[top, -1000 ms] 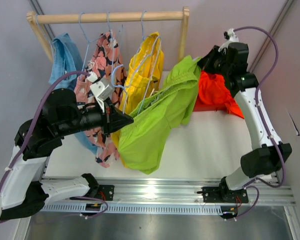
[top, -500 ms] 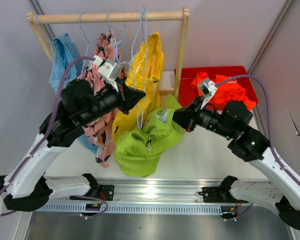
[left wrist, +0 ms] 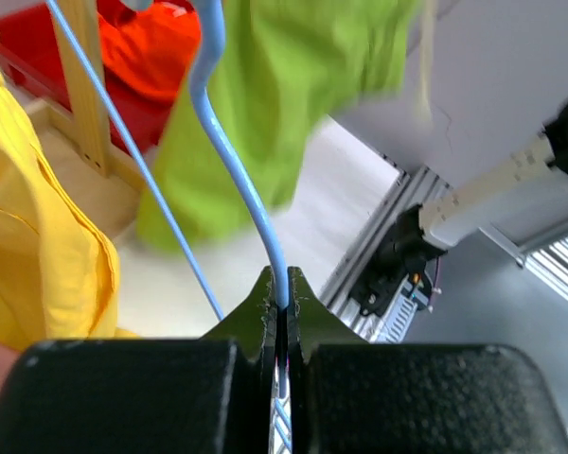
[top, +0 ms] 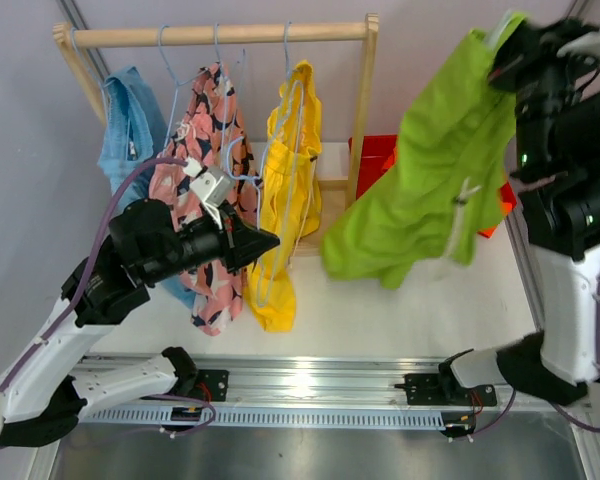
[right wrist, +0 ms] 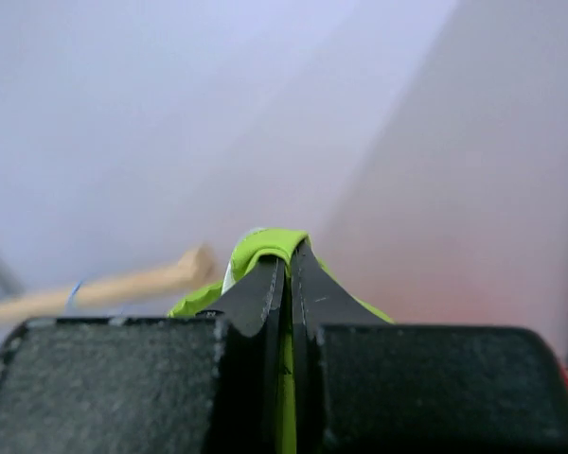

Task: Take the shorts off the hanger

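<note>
- Lime green shorts (top: 430,170) hang in the air to the right of the rack, off any hanger, with the lower edge above the table (top: 400,310).
- Right gripper (right wrist: 286,270) is raised high, its fingers pressed together on a fold at the top of the lime green shorts.
- Left gripper (left wrist: 280,305) pinches the thin blue wire of a hanger (left wrist: 241,180), the jaws clamped tight on it.
- The hanger's hook is off the wooden rail (top: 220,36), and its wire drapes down in front of the yellow shorts (top: 305,120).
- Pink shorts (top: 205,190) with a dark print and light blue shorts (top: 130,125) hang further left on the rail. The left arm is in front of them and covers their lower parts.
- Rack post (top: 362,100) stands between the yellow shorts and the lime green shorts.
- Red bin (top: 375,155) sits behind the post, mostly hidden by the lime green shorts. Orange shorts (left wrist: 156,52) lie in it.
</note>
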Action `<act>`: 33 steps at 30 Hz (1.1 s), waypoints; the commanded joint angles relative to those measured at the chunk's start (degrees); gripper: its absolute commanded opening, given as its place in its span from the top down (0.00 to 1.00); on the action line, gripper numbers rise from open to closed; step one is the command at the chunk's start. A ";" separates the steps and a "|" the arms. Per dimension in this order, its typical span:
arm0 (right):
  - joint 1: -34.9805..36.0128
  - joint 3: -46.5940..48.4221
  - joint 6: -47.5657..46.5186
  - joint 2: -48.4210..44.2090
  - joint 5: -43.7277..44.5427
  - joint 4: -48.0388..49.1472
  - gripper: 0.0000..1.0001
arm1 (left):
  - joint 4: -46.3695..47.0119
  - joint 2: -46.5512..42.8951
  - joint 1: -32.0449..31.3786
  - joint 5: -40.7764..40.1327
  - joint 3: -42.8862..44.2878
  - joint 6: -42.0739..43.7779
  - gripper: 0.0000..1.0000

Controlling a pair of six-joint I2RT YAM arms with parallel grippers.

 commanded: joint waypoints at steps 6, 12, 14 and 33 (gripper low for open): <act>-20.91 17.23 10.51 20.60 -11.72 8.01 1.00 | 0.73 2.11 -1.68 2.80 -2.06 -1.71 1.00; -28.14 10.91 18.02 28.24 -19.47 17.96 1.00 | 1.34 7.46 -1.68 -1.95 0.22 0.75 1.00; -29.89 7.75 17.76 30.09 -20.26 21.57 1.00 | 2.13 10.88 -1.59 -4.76 1.36 0.75 1.00; -29.11 -59.57 30.76 10.52 -19.65 33.88 0.01 | -7.88 48.68 7.81 -10.22 54.26 6.37 1.00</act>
